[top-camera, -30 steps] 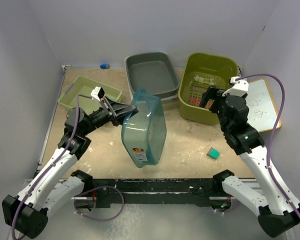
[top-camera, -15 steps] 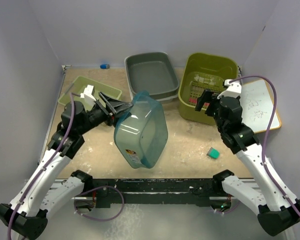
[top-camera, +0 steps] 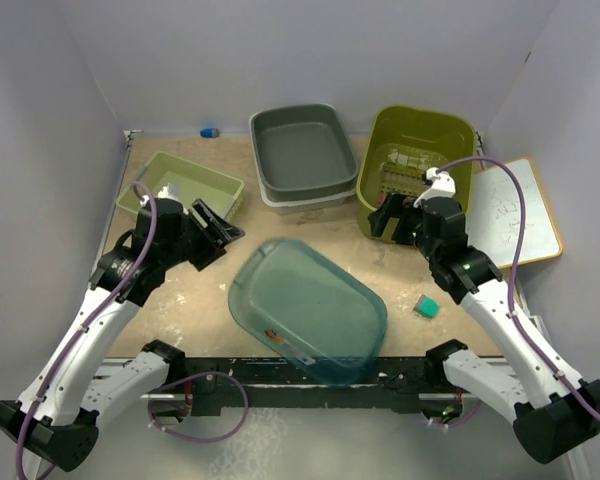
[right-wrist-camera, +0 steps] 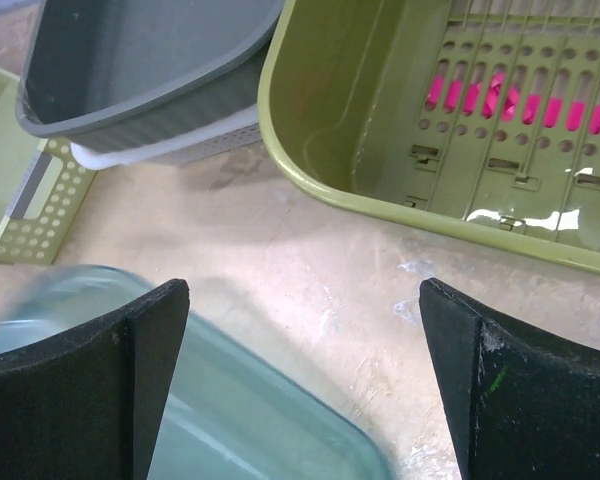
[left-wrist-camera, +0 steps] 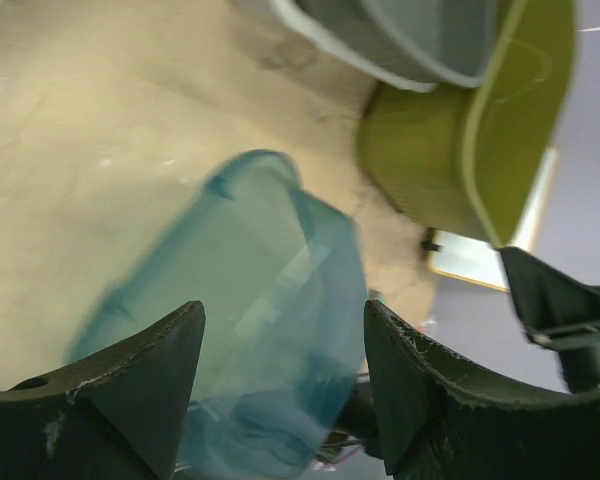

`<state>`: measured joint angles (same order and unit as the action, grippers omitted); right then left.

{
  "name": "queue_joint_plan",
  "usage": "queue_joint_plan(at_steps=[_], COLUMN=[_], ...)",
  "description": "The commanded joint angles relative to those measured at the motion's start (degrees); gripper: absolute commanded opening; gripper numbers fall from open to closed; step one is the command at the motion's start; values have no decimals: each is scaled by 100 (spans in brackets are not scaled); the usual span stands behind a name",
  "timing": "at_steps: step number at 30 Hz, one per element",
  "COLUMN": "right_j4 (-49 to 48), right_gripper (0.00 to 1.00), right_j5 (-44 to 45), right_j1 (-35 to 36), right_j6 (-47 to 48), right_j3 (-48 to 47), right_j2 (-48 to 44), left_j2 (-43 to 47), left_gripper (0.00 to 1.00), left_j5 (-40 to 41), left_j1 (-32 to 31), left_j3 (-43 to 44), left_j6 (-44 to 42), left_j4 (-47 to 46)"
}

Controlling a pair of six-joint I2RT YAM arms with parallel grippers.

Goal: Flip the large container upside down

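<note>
Apparently the big blue-green container [top-camera: 308,310] lies bottom up at the middle of the table's [top-camera: 400,280] near edge. Its near corner reaches over the black rail where the arms are bolted. The left wrist view shows it smeared, so I cannot tell whether it rests flat or is rocking.

The left claw [top-camera: 223,232] stands open and holds nothing, just off the container's far left corner. The right claw [top-camera: 388,215] is spread wide and empty too, above bare table between the container and the olive basket [top-camera: 380,170].

The main risk is that near edge. With so little table under its near corner, any rocking or nudge could tip the container off the front or turn it back over. A careless sweep of the left claw toward the container's corner would do it. A low move by the right claw could catch the far rim, or clip the basket or the grey tub [top-camera: 302,150].
</note>
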<state>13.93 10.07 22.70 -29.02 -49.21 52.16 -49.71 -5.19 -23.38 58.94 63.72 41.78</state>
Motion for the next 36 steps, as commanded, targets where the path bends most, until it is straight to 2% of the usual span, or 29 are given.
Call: queue_joint_plan(at_steps=[1,5,9,13,18,21,23,30,33,36], right_j4=[-259,-167,-6,107,232,218,223,298,439,489], right_gripper=[99,99,99,99,99,99,99,99,98,98], right_j5=[-459,-631,-835,-1044,-1129,-1137,-1162,-1143,-1194,-1164], right_j1=[-21,-26,-24,-23,-29,-26,-27,-21,-21,-20], right_j6=[-110,-97,-10,139,177,145,127,116,90,84], right_j3=[36,107,143,206,228,217,189,249,166,163], right_j2=[30,145,229,314,400,387,367,178,126,83], left_j2=[76,61,-86,-501,-1216,-2103,-2772,-5123,-6073,-6850], left_gripper=[62,62,62,62,62,72,74,74,74,75], left_j5=[670,823,1188,1930,2875,3398,3516,3294,3266,2648], left_j1=[-8,-3,-7,-5,-4,50,209,1212,1396,1532], left_j3=[-46,-161,81,509,855,1381,1776,3113,4049,4744], left_j6=[-583,-719,-1024,-1480,-1810,-1800,-1836,-1524,-1621,-1957], left_j4=[711,724,771,796,4,-162,-274,-920,-859,-1038])
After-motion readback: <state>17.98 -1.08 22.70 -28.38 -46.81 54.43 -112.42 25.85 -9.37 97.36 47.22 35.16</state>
